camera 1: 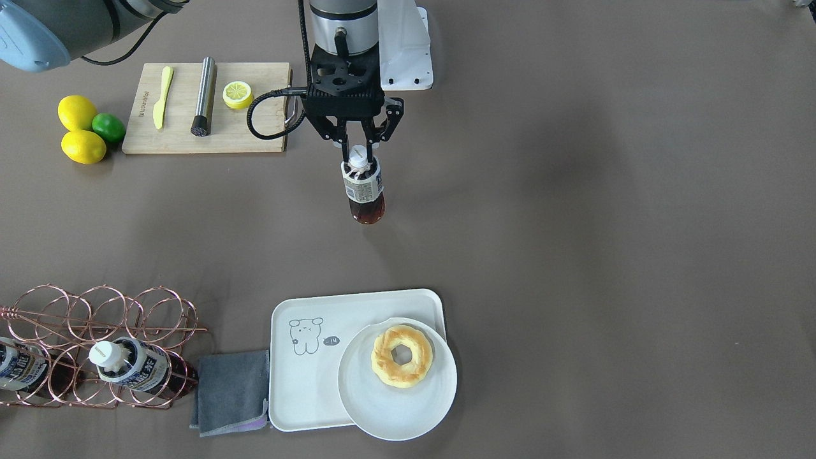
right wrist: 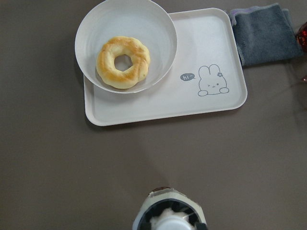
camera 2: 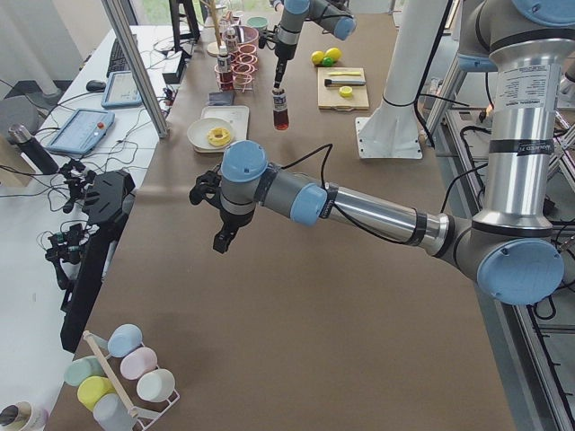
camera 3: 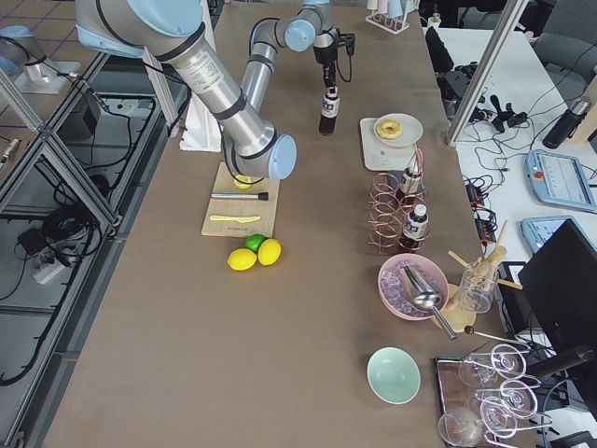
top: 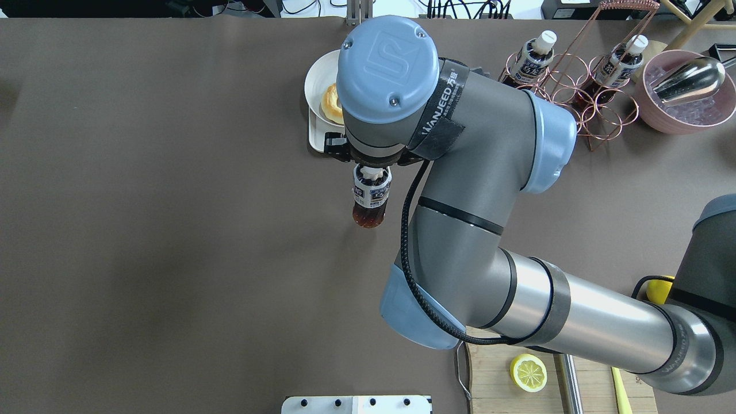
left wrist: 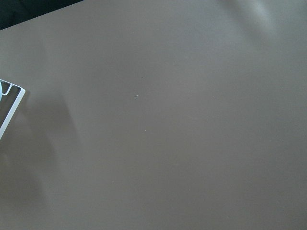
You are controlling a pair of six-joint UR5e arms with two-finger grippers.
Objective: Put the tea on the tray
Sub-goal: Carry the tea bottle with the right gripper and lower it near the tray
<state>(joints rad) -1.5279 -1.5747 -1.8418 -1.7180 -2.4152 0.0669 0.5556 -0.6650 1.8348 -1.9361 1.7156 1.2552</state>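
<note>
The right claw [camera 1: 360,150] points straight down and is closed on the neck of the tea bottle [camera 1: 364,188], its fingers [camera 1: 351,141] pinching just under the white cap, so the bottle hangs upright below it with the dark drink in the lower half. Whether its base touches the brown bench [camera 1: 574,223] cannot be told. In the front-facing view the white tray [camera 1: 299,389] lies at six o'clock from the bottle, well apart from it, with bare bench between them. A round white plate [camera 1: 395,408] carrying a doughnut [camera 1: 402,356] rests on the tray's four o'clock corner and overhangs its rim, while the half bearing the small grey animal drawing [camera 1: 306,335] is bare. A folded grey cloth [camera 1: 233,392] lies against the tray's nine o'clock side, and farther toward nine o'clock a copper wire rack [camera 1: 102,312] holds two more bottles [camera 1: 137,370] lying in its loops. At ten o'clock from the held bottle is a wooden cutting board [camera 1: 255,127] with a lemon half [camera 1: 237,94], a yellow knife [camera 1: 163,97] and a steel muddler [camera 1: 204,95]. The left claw [camera 2: 225,238] hangs over bare bench well away from the tray; how far it is open cannot be told.
</note>
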